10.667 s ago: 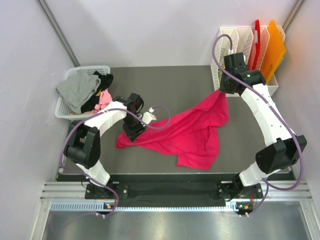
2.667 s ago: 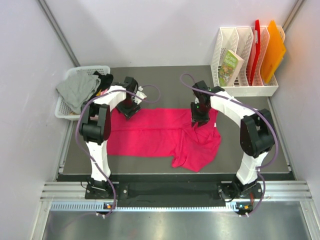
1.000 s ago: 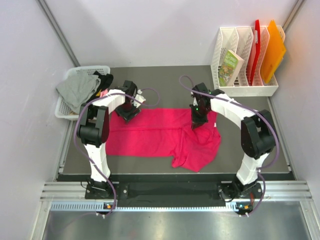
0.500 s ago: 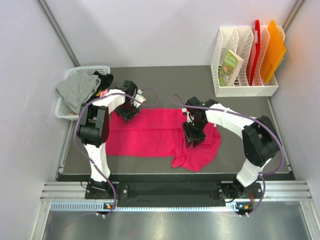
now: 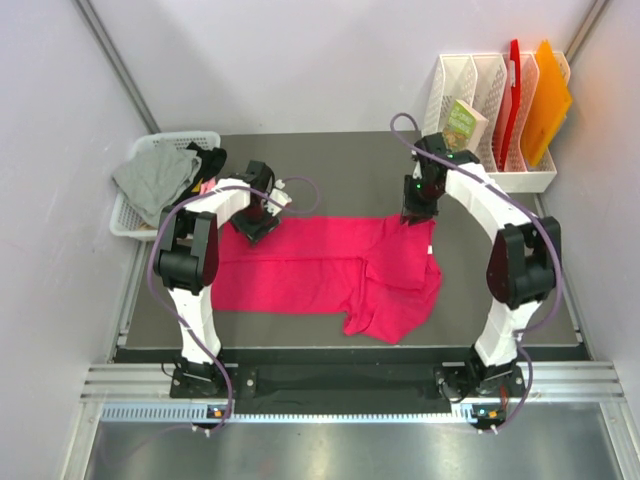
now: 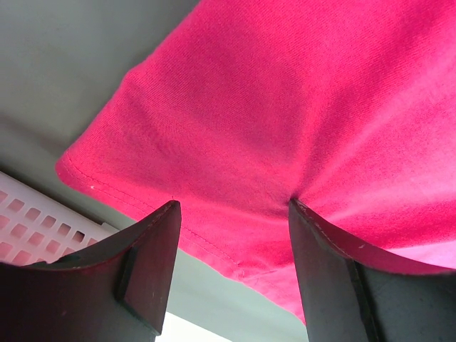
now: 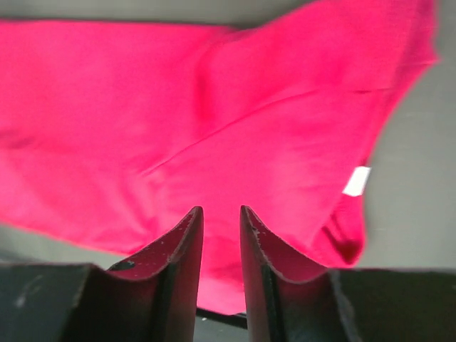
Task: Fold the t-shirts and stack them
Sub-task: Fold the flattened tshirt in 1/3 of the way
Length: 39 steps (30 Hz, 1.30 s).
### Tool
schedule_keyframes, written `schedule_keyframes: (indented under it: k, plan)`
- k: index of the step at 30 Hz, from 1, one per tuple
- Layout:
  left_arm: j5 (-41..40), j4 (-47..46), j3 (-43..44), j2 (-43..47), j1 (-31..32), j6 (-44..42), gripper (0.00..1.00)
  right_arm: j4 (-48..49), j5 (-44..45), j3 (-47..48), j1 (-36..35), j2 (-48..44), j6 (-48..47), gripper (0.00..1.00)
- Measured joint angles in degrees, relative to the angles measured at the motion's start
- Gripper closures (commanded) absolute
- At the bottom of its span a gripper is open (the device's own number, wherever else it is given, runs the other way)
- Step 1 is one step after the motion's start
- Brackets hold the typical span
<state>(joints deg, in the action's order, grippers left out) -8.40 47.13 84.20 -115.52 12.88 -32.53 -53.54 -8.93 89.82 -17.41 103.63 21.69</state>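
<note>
A crimson-red t-shirt (image 5: 310, 265) lies spread across the table, its right part bunched in folds towards the near side. My left gripper (image 5: 252, 228) is low over its far left corner. In the left wrist view that gripper (image 6: 231, 203) is open wide, the shirt's hem (image 6: 214, 249) between the fingers and the right fingertip (image 6: 296, 210) denting the cloth. My right gripper (image 5: 413, 215) hangs above the far right corner. In its wrist view its jaws (image 7: 221, 209) stand a narrow gap apart with nothing between them, the shirt (image 7: 178, 107) below. Grey (image 5: 155, 175), black (image 5: 208, 160) and pink (image 5: 208, 192) t-shirts lie in the basket.
A white mesh basket (image 5: 125, 222) stands at the table's left edge. At the back right a white file rack (image 5: 490, 182) holds a book (image 5: 460, 120), a red folder (image 5: 513, 85) and an orange folder (image 5: 548, 100). A white label (image 7: 356, 180) shows on the shirt.
The right gripper let go of the cloth, swung toward the near side over the shirt's right part, then moved back to the far right corner. The left arm has moved to the far left corner.
</note>
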Motion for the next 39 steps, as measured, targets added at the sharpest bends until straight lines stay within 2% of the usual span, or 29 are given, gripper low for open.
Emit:
schedule_keyframes:
  k: [5,20,28,39]
  plan:
    - [0.0,0.0,0.0,0.0,0.0,-0.4,0.33,0.5,2.5,-0.7,1.9,6.3,-0.1,0.77]
    - [-0.3,-0.4,0.0,0.0,-2.1,-1.0,0.34,3.4,6.0,-1.8,5.4,14.4,-0.2,0.80]
    - [0.1,-1.1,-0.5,0.0,-6.4,-1.7,0.35,5.6,4.5,-5.5,9.4,12.5,-0.1,0.80]
    - [0.5,-1.8,-1.2,0.6,-6.5,-1.8,0.36,3.8,3.2,-6.0,11.6,11.5,-0.3,0.78]
